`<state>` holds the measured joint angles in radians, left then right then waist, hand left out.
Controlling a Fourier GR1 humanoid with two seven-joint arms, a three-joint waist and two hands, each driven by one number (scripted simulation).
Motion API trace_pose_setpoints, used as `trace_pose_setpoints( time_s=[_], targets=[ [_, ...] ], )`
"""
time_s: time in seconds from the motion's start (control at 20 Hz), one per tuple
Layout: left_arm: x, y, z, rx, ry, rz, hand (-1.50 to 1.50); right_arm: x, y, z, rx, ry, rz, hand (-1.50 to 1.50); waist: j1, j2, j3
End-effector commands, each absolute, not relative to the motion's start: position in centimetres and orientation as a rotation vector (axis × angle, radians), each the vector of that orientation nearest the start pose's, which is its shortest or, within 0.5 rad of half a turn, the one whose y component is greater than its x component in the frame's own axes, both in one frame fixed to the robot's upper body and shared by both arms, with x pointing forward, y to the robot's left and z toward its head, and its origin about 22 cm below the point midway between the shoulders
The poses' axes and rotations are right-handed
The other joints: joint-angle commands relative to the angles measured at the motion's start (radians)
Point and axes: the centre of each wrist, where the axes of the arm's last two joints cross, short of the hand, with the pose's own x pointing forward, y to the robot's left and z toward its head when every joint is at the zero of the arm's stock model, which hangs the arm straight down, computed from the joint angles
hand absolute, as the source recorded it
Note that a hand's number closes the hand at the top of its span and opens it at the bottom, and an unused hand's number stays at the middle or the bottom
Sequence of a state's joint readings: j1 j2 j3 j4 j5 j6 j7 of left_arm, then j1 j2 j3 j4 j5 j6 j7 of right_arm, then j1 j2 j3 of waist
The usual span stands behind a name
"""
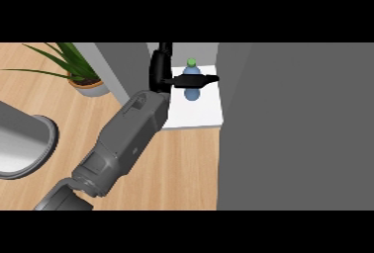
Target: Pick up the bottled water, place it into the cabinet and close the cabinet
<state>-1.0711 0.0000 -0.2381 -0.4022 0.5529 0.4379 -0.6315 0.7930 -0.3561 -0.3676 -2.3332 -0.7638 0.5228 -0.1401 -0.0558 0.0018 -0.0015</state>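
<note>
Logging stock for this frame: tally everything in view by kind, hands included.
bottled water: 1, inside the cabinet, behind the left hand's thumb
potted plant: 1
cabinet: 1
grey round basin: 1, cut off by the left edge
left hand: 1
Total: 5

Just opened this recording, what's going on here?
The robot's left hand is open in front of the bottled water, not holding it, at the white shelf inside the open cabinet. Whether the bottle rests on the shelf cannot be told. The grey cabinet door stands open at the right, so closing is not yet done. The right hand is not in view. A potted plant sits at the upper left.
</note>
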Motion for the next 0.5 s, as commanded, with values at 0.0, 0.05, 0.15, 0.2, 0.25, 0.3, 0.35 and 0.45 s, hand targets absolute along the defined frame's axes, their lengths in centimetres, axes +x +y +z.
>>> trace_pose_setpoints(
  time_s=[0.0, 0.05, 0.15, 0.2, 0.25, 0.3, 0.35, 0.45],
  targets=[
    [40.6, 7.3, 4.0, -0.093, -1.891, 0.072, -1.5, 4.1, -32.3, 15.7, 0.247, -1.897, 0.137, -1.5, 0.022, -0.01, -0.001],
    [39.9, 6.3, 4.4, -0.123, -1.888, 0.058, -1.5, 4.9, -33.0, 14.4, 0.238, -1.9, 0.144, -1.5, 0.017, -0.008, 0.0],
    [38.8, 6.4, 2.9, -0.128, -1.88, 0.049, -1.5, 4.7, -31.7, 16.0, 0.254, -1.916, 0.156, -1.5, 0.016, -0.005, -0.001],
    [37.5, 6.1, 2.3, -0.141, -1.863, 0.045, -1.5, 4.9, -32.6, 15.6, 0.258, -1.91, 0.131, -1.5, 0.034, -0.011, 0.0],
    [36.9, 5.9, 2.0, -0.162, -1.87, 0.036, -1.5, 4.5, -33.2, 16.2, 0.243, -1.894, 0.137, -1.5, 0.031, -0.011, 0.0],
    [36.1, 5.7, 1.9, -0.189, -1.871, 0.057, -1.5, 4.2, -32.9, 16.1, 0.251, -1.905, 0.145, -1.5, 0.038, -0.014, 0.0],
    [34.8, 5.2, 1.4, -0.215, -1.854, 0.029, -1.5, 5.2, -33.1, 15.7, 0.216, -1.902, 0.112, -1.5, 0.058, -0.013, 0.0],
    [32.5, 5.0, 0.5, -0.224, -1.846, 0.076, -1.5, 4.3, -33.6, 14.5, 0.239, -1.912, 0.113, -1.5, 0.049, -0.017, 0.001]
  ],
)
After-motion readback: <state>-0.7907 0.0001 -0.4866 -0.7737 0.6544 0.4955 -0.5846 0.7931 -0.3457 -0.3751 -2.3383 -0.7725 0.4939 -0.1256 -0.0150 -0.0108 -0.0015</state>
